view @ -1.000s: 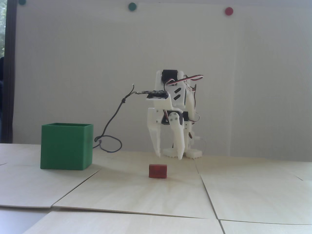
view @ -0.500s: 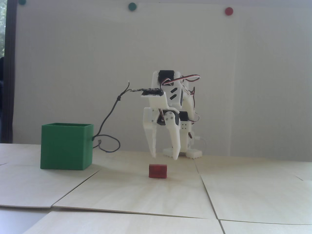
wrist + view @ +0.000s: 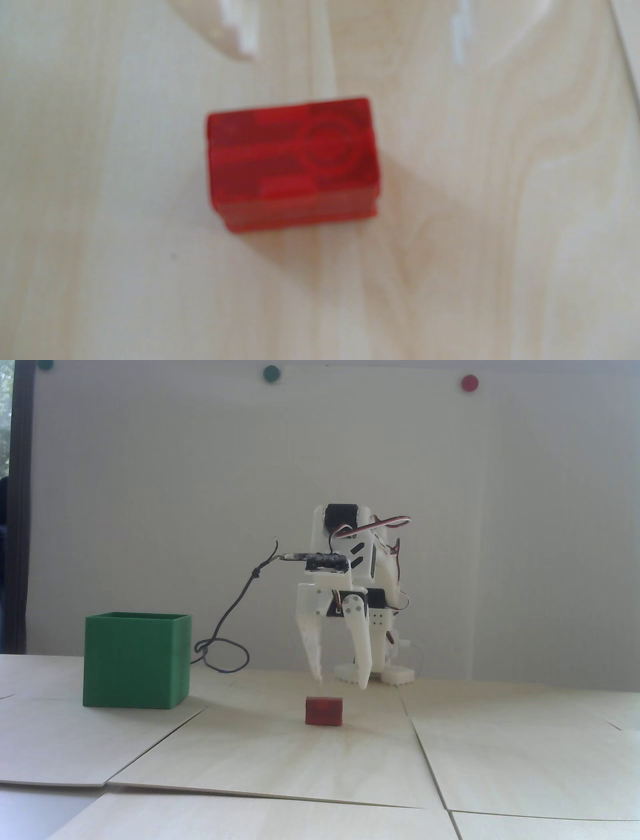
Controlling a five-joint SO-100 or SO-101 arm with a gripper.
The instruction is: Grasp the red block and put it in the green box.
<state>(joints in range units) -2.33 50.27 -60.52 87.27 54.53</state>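
The small dark-red block (image 3: 324,711) lies on the pale wooden table, alone and untouched. The white gripper (image 3: 341,683) hangs just above and slightly behind it, fingers pointing down and spread apart, open and empty. In the wrist view the red block (image 3: 292,162) fills the centre, and the two blurred white fingertips (image 3: 242,38) come in from the top edge, with the gripper (image 3: 351,55) open above the block. The green box (image 3: 136,660) stands on the table far to the left in the fixed view, its top opening facing up.
A dark cable (image 3: 230,620) loops from the wrist camera down to the table beside the green box. The arm's white base (image 3: 390,672) sits behind the block. Seams between wooden panels (image 3: 425,755) cross the table. Round coloured dots (image 3: 470,382) are on the wall.
The gripper swung left and then settled back a little right, with its fingertips now lower and closer over the red block. Block and box have not moved.
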